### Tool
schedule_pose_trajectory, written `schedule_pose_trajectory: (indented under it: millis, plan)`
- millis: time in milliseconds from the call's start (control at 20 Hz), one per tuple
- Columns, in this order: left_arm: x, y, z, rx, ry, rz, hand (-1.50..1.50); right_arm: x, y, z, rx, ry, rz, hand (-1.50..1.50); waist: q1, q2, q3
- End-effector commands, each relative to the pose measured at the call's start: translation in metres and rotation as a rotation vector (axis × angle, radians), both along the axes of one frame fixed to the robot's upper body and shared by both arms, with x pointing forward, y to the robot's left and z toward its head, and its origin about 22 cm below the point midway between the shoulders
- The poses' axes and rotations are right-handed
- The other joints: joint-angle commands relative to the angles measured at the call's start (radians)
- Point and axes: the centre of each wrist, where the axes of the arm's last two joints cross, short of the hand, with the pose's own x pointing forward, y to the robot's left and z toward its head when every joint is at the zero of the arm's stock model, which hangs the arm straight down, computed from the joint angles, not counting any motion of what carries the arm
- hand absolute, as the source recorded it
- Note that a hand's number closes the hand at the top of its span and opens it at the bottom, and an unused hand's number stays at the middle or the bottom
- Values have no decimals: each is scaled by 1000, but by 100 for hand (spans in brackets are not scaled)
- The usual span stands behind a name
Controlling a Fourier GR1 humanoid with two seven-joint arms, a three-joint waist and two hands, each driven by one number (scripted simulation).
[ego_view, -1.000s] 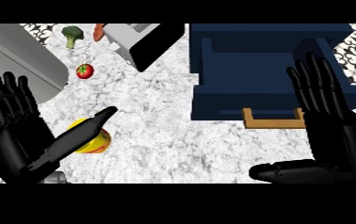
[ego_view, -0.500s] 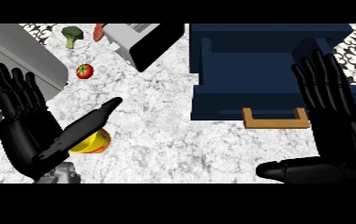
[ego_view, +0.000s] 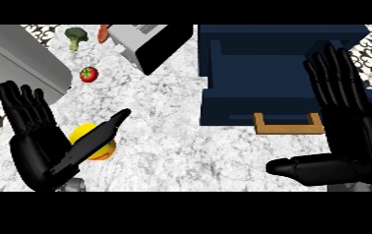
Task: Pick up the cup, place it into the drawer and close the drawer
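Yellow is glimpsed behind the left hand (ego_view: 40, 144): the cup (ego_view: 91, 140) sits on the desk (ego_view: 174, 130), partly hidden by the thumb. Over the last second that hand has been raised and drawn closer over the cup, fingers spread, nothing gripped yet. The right hand (ego_view: 338, 125) is held open beside the drawer (ego_view: 276, 71), barely shifted. The drawer is seen open, its wooden handle (ego_view: 288, 125) facing the robot. A grasp is judged imminent; placing and closing remain.
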Motion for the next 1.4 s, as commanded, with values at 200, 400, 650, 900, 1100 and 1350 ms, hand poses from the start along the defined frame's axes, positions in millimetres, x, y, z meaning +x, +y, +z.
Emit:
schedule_pose_trajectory:
  millis: [200,400,650,900,1100,1350]
  plan:
    - [-11,5,-10,-65,84,27,-150,-14,9,-4,-6,-17,-11,-150,0,-1,0]
    - [-22,27,-45,-65,100,72,-150,-20,4,0,11,-7,-4,-150,1,-1,-1]
    - [-27,25,-68,-65,138,130,-150,-12,3,-12,-3,4,-16,-150,1,0,0]
    - [-44,37,-97,-67,167,130,-150,-6,-7,-4,-8,2,-3,-150,2,0,0]
    - [-33,47,-108,-89,176,109,-150,0,-3,-4,17,-10,-1,-150,1,0,0]
    - [-41,55,-141,-115,189,123,-150,-17,-6,12,2,-2,9,-150,-1,0,0]
